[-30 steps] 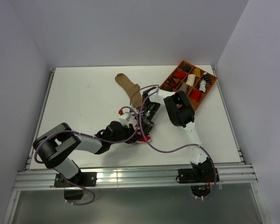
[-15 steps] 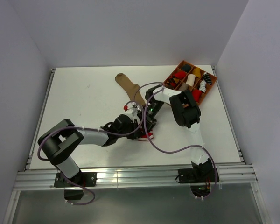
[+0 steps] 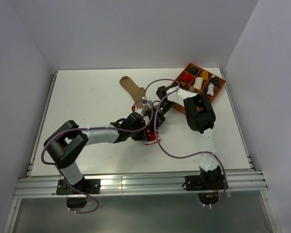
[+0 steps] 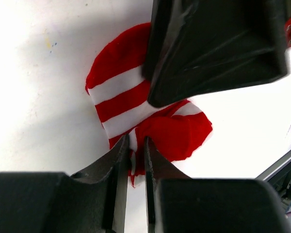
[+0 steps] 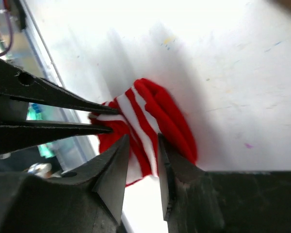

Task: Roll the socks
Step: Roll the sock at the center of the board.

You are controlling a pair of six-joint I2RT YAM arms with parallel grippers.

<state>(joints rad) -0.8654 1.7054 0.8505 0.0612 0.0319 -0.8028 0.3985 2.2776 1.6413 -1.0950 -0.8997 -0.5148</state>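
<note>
From above, I see the striped sock (image 3: 149,140) bunched small on the white tabletop (image 3: 87,97), a little toward 5 o'clock from its middle. My left claw (image 3: 143,132) reaches it from 9 o'clock and my right claw (image 3: 154,127) from 1 o'clock. The two meet right over the bundle, so most of it is hidden. The tan sock (image 3: 132,87) lies flat at 11 o'clock from the claws, its near end hidden behind the arms. In the 2 o'clock corner sits the brown tray (image 3: 222,83) with sock rolls (image 3: 186,77) in its compartments.

On the left wrist camera, the left claw's fingers (image 4: 119,160) stand almost pressed together at 6 o'clock, pinching a red-and-white fold of the striped sock. The rest of the sock spreads toward 11 o'clock on the tabletop, and the right claw's black body covers its 1 o'clock part.

On the right wrist camera, the right claw's fingers (image 5: 114,170) sit a narrow gap apart at 6 o'clock with striped cloth in the gap. I cannot tell whether they squeeze it or only straddle it. The left claw's thin tips point in from 9 o'clock, shut on the sock's white edge
</note>
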